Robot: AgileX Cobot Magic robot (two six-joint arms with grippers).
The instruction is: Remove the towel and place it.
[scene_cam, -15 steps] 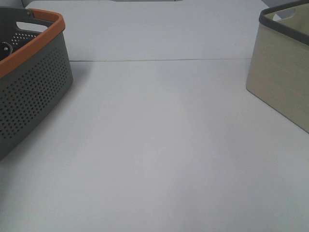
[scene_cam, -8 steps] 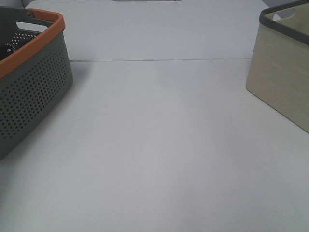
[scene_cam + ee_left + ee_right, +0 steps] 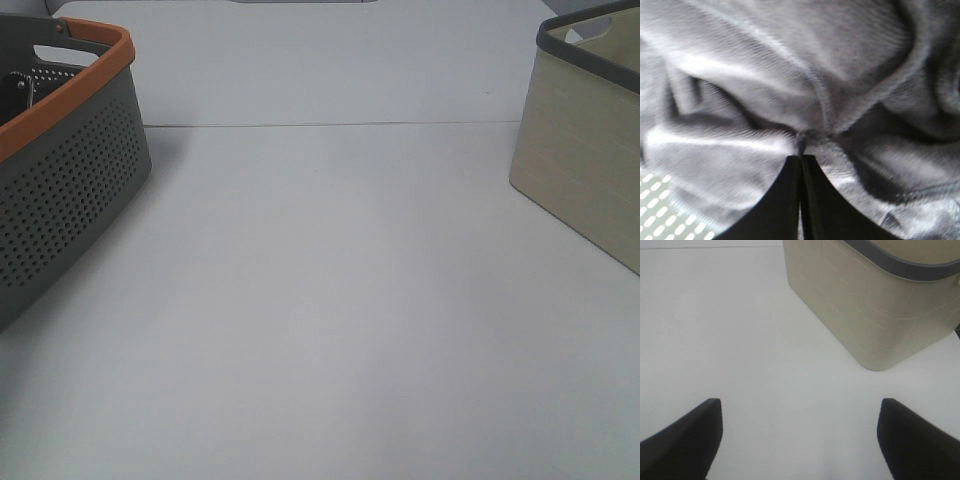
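Note:
The towel [image 3: 790, 75], a crumpled dark purple-grey terry cloth with a stitched hem, fills the left wrist view. My left gripper [image 3: 801, 157] is shut, its two black fingers pressed together on a raised fold of the towel. The towel lies in the grey basket with an orange rim [image 3: 70, 80]; the basket's perforated floor [image 3: 655, 220] shows beside it. In the exterior high view the towel is hidden by the basket wall, and only a dark part of my left arm [image 3: 20, 85] shows inside. My right gripper [image 3: 800, 440] is open and empty above the bare table.
A beige basket with a dark grey rim [image 3: 585, 150] stands at the right edge of the white table [image 3: 330, 300]; it also shows in the right wrist view [image 3: 870, 305]. A seam [image 3: 330, 125] crosses the table at the back.
The dark arm part inside the grey basket has shifted slightly upward and to the right. Nothing else has moved.

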